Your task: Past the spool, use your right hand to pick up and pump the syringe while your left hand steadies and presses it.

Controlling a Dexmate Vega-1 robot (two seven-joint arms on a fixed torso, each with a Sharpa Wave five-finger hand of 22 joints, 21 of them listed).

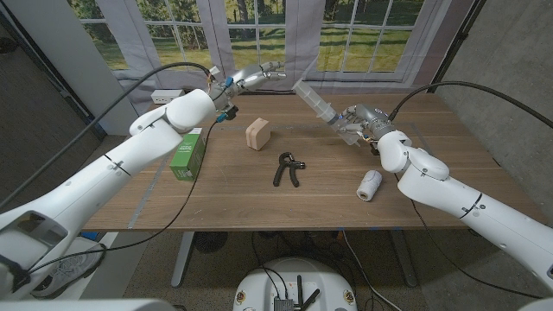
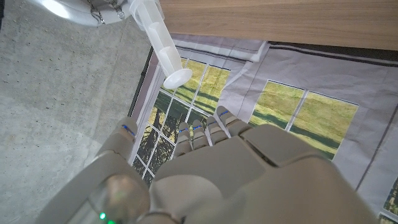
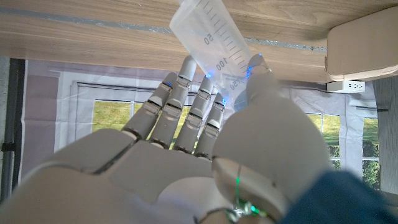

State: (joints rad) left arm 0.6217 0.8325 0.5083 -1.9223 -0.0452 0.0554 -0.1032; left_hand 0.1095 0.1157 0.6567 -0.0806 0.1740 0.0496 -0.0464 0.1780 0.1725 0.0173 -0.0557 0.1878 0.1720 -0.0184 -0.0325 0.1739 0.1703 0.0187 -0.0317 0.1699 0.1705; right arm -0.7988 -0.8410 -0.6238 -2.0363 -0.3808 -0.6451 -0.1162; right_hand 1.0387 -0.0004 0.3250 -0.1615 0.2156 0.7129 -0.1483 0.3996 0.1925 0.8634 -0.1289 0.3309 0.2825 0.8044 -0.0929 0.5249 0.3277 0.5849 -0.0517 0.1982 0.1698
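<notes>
Pickup looks done: the clear plastic graduated syringe (image 1: 320, 107) is gripped by the right hand (image 1: 363, 123) and held tilted above the wooden table (image 1: 225, 194). The left hand (image 1: 252, 76), fingers loosely spread and empty, isn't touching it yet, so steadying and pumping are left.

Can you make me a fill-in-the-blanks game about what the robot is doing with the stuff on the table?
1. The right hand holds the clear ____ up off the table.
2. The left hand holds ____; its fingers are stretched out near the syringe's far end.
3. The green box lies near the robot's ____ arm.
4. The black hand exerciser lies between the wooden block and the table's ____ edge.

Missing words: syringe; nothing; left; near
</notes>
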